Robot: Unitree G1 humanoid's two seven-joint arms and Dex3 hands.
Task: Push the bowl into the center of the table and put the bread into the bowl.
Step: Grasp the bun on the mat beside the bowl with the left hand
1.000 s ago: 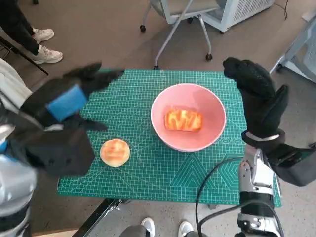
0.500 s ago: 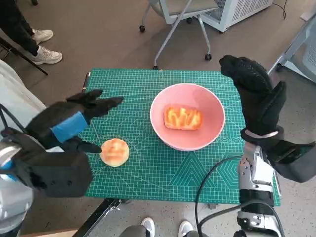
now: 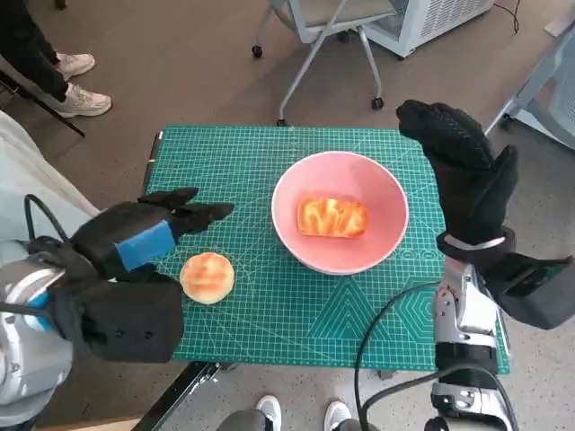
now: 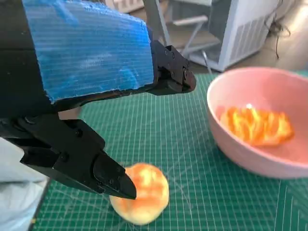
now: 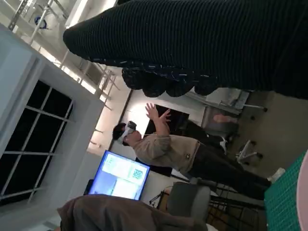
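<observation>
The left hand [image 3: 148, 241], black with blue tape across its back, hovers over the near left part of the green cutting mat [image 3: 243, 171], its fingers [image 3: 199, 214] spread apart and holding nothing. In the left wrist view one dark fingertip [image 4: 115, 180] sits right at the edge of the round bun [image 4: 142, 192], though whether it actually touches cannot be told from that angle. The round bun [image 3: 207, 277] lies on the mat just right of this hand, near the front edge.

Farther in and to the right stands the pink bowl [image 3: 310, 184], upright, roughly at the middle of the mat and a little right of it. Inside it rests a golden, ridged piece of bread [image 3: 331, 216]; the left wrist view shows the same bread [image 4: 255, 126] lying on the bowl's floor.

The right hand [image 3: 467, 171], in its knitted glove, is raised at the right edge of the mat beside the bowl, apart from the rim. Its fingers look loosely extended and it holds nothing.

Beyond the table, a wheeled chair base [image 3: 319, 49] stands on the brown floor, and a person's white shoes [image 3: 76, 85] show at the far left. The right wrist view catches a person [image 5: 168, 147] with raised hands near a lit screen [image 5: 120, 175].
</observation>
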